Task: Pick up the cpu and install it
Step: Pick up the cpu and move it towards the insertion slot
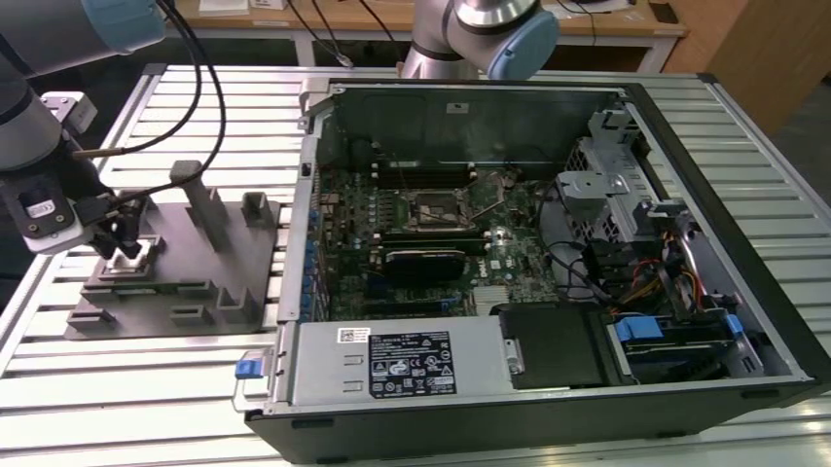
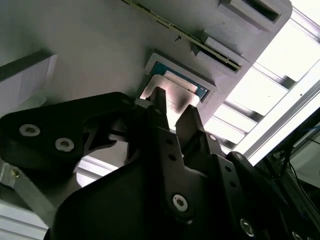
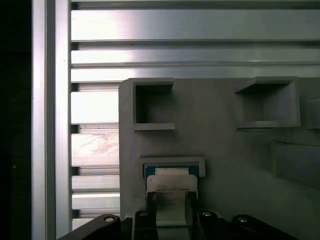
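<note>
The cpu (image 3: 172, 186) is a small flat chip with a silvery top and a blue rim. It lies in a shallow pocket of the grey fixture plate (image 1: 169, 292) at the exterior view's left. My gripper (image 1: 121, 245) hangs right over the cpu (image 1: 126, 259). In both wrist views its two dark fingertips (image 2: 159, 98) stand a little apart, one on each side of the chip's middle (image 2: 172, 107). The gripper is open and the chip sits flat in its pocket. The black socket (image 1: 431, 206) is in the middle of the motherboard, with its lever raised.
An open computer case (image 1: 727, 243) fills the middle and the exterior view's right, with cables, a drive cage and a power supply (image 1: 396, 362) inside. Grey upright blocks (image 1: 208, 209) rise from the fixture plate beside the gripper. A second arm's base (image 1: 500, 34) stands behind the case. All rests on a slatted aluminium table (image 3: 190, 30).
</note>
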Tool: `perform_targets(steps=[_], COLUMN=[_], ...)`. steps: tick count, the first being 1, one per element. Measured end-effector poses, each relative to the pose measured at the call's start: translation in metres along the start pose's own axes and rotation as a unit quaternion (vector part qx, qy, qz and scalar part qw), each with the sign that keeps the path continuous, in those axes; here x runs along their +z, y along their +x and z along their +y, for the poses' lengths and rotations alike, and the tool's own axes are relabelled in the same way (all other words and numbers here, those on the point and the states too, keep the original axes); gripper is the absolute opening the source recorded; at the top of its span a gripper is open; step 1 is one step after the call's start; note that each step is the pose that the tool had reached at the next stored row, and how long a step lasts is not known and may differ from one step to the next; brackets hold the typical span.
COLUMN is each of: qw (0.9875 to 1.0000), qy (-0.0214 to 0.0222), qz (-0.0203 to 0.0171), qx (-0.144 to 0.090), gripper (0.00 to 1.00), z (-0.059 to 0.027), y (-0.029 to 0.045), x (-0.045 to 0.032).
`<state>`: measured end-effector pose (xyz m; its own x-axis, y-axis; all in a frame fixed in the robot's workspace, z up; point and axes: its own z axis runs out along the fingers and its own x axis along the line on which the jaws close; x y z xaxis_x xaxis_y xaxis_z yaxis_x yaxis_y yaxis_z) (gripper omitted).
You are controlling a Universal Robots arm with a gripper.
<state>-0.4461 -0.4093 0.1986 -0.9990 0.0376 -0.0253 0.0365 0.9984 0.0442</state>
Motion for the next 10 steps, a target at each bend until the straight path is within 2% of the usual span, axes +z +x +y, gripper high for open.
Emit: perform_targets(steps=[3,5,6,7,10], qw=[1.0,1.0,1.0,1.0,1.0], qy=[0.0,0.0,0.0,0.0,0.0], qz=[0.0,0.0,0.0,0.0,-0.0001], qx=[0.0,0.0,0.0,0.0,-0.001], gripper=[0.41,0.53,0.53,0.59,0.59], z=[0.0,0.0,0.0,0.0,0.0], y=[0.0,0.0,0.0,0.0,0.0], x=[0.0,0.0,0.0,0.0,0.0004])
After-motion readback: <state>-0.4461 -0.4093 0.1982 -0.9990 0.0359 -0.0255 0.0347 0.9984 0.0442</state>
